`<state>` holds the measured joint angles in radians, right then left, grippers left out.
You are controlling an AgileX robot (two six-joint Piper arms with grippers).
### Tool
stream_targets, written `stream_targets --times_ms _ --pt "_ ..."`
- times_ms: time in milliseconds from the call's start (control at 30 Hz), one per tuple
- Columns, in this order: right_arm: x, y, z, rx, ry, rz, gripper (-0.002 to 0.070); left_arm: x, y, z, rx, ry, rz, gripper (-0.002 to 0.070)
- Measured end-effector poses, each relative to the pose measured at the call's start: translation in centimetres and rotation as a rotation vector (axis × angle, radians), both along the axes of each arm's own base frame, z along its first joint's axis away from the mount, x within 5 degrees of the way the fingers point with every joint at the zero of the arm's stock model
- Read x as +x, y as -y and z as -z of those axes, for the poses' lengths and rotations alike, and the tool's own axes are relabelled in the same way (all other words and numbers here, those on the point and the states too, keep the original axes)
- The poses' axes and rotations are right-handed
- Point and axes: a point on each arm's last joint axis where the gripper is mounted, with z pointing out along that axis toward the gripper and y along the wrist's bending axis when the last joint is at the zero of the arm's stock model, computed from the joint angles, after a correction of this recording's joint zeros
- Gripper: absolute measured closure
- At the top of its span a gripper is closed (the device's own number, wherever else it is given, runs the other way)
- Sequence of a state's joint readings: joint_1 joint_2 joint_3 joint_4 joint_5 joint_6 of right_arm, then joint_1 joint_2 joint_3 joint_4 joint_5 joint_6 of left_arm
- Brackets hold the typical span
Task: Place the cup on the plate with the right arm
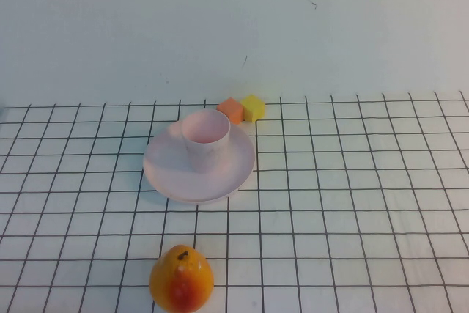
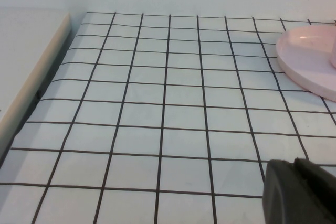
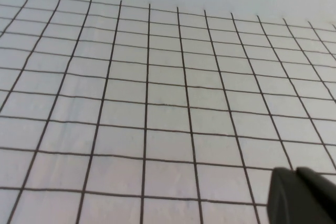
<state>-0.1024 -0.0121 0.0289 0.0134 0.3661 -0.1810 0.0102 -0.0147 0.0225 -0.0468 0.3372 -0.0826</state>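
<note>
The pale pink cup [image 1: 206,137] stands upright on the pale pink plate [image 1: 168,166] at the middle of the gridded table, a little toward the plate's far side. Neither arm shows in the high view. My left gripper [image 2: 294,164] shows only as dark fingertips pressed together, high over the table and to the left of the plate [image 2: 304,61]. My right gripper [image 3: 295,173] shows the same way, fingertips together and empty, over bare grid cloth with neither cup nor plate in its view.
An orange-yellow pear-like fruit [image 1: 182,279] sits at the near edge, in front of the plate. An orange block [image 1: 231,110] and a yellow block [image 1: 253,107] lie just behind the plate. The table's left edge [image 2: 31,85] shows in the left wrist view.
</note>
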Motion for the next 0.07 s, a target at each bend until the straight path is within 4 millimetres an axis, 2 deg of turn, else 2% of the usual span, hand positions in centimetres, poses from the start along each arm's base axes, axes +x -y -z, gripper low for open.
stream_targets --times_ms 67 --pt "0.0 -0.06 0.0 -0.012 -0.001 -0.017 0.0676 0.0 0.0 0.0 0.0 0.0 0.0 0.0678"
